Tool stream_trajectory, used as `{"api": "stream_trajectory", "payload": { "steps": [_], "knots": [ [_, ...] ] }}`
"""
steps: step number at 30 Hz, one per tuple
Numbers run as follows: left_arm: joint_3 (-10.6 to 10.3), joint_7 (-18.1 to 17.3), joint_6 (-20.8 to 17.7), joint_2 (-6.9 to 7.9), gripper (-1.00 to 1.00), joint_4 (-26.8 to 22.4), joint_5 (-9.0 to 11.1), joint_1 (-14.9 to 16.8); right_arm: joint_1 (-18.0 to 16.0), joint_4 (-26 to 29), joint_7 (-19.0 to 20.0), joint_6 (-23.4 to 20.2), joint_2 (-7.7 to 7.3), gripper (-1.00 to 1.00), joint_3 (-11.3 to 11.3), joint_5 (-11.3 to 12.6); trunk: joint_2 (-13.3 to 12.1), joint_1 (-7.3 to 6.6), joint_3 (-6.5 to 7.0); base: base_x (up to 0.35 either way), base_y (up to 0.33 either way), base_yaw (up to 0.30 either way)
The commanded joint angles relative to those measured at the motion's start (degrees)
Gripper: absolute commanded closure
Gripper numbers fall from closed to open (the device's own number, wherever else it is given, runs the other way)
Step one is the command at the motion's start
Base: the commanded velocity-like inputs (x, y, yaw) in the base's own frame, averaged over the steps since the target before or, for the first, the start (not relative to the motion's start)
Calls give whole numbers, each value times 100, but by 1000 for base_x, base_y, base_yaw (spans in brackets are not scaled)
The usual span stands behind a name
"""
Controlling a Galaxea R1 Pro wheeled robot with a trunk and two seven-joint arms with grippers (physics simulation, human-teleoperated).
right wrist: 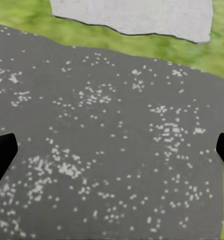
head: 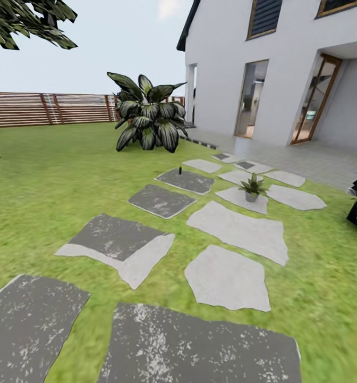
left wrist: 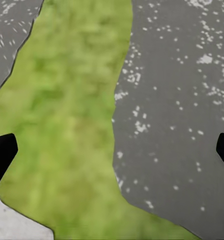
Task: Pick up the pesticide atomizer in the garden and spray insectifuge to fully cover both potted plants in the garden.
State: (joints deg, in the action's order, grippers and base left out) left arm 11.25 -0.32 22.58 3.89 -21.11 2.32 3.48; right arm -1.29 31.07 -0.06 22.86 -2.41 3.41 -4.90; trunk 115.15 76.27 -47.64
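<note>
— Grey stone was all the right gripper (right wrist: pixel 112 150) had between its black fingertips (right wrist: pixel 2 152): a dark speckled slab (right wrist: pixel 107 140), bare across the whole gap. Jaws were spread wide, gripping nothing.

— And beyond the tips?

— That slab's edge ran across just past them, then a thin strip of grass (right wrist: pixel 157 45), then the cut edge of a pale slab (right wrist: pixel 137 15).

— The left gripper (left wrist: pixel 112 150)?

— Also released, fingers (left wrist: pixel 2 152) far apart and empty. Between them a slab edge wandered along the gap: lawn (left wrist: pixel 67 110) toward one tip, dark stone (left wrist: pixel 177 110) toward the other.

— Where was the pesticide atomizer (head: pixel 180 170)?

— Far ahead of both sets of jaws, a tiny dark upright shape on a dark stone slab (head: pixel 186 181) near the big striped-leaf bush (head: pixel 146 119). Too small to make out any detail.

— The plants?

— One potted plant (head: pixel 252 188) stood on a pale slab (head: pixel 242 200), beside the atomizer's slab with grass between. Stepping stones (head: pixel 237 230) and open lawn (head: pixel 51 181) lay between the robot and it. A wooden fence (head: pixel 51 108) closed the far edge, and the white house (head: pixel 274 69) and its paved terrace (head: pixel 306 159) the other side.
</note>
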Motion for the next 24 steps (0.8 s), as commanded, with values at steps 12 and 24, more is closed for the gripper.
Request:
{"api": "stream_trajectory", "payload": {
  "steps": [12,24],
  "knots": [
    [4,-3,18,7,-100,4,23,3,-3,-4,-20,17,3,-100,38,-46,2,3,-5,339,0,0],
    [4,-3,18,7,-100,9,23,3,-3,-4,-21,17,3,-100,44,-46,2,3,-5,339,0,0]
  ]
}}
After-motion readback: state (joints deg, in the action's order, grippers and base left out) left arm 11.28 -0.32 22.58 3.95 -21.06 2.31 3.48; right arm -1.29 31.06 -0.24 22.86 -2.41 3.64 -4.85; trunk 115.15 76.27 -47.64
